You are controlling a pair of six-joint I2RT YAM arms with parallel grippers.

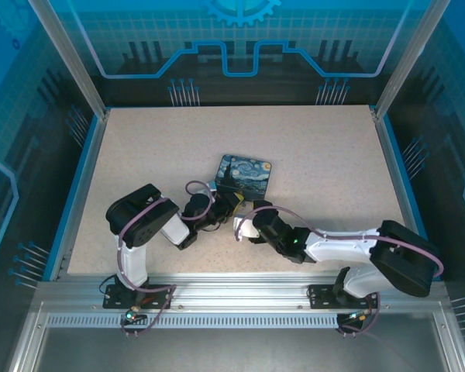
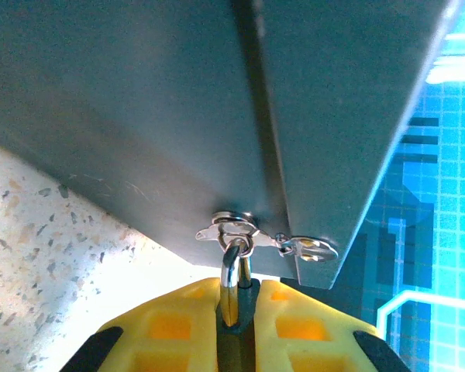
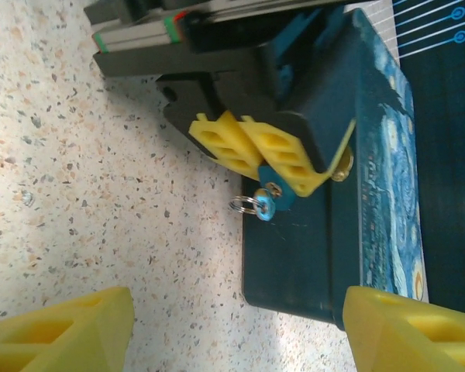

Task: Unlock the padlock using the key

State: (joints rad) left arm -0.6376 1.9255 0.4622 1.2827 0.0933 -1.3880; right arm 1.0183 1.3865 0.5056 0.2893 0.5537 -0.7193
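A pale speckled tabletop (image 3: 101, 194) lies inside a frame with blue-lit panels around it. Nearest in the right wrist view, the right gripper (image 3: 240, 329) hovers with its yellow fingers (image 3: 62, 333) spread wide apart and nothing between them.

Just ahead of it stands a blue tin (image 3: 310, 248) with a swirly starry-night lid. Its dark side wall faces this gripper. At that wall the left gripper (image 2: 239, 298) comes in from the opposite side, with its jaws squeezed together on the padlock (image 2: 232, 306). The dark body sits pinched between the two yellow pads (image 2: 178, 333), and only a narrow slot is left between them.

The thin silvery shackle rises out of the jaws and passes through the tin's small metal hasp (image 2: 232, 229), just beyond the fingertips. So the lock hangs on the box and is touching its clasp.

In the right wrist view, a small silvery ring (image 3: 242, 204) and a bluish bit dangle just below the left gripper's pads. They are too small to tell whether the key is among them.

From above, both grippers meet at the tin's near edge.
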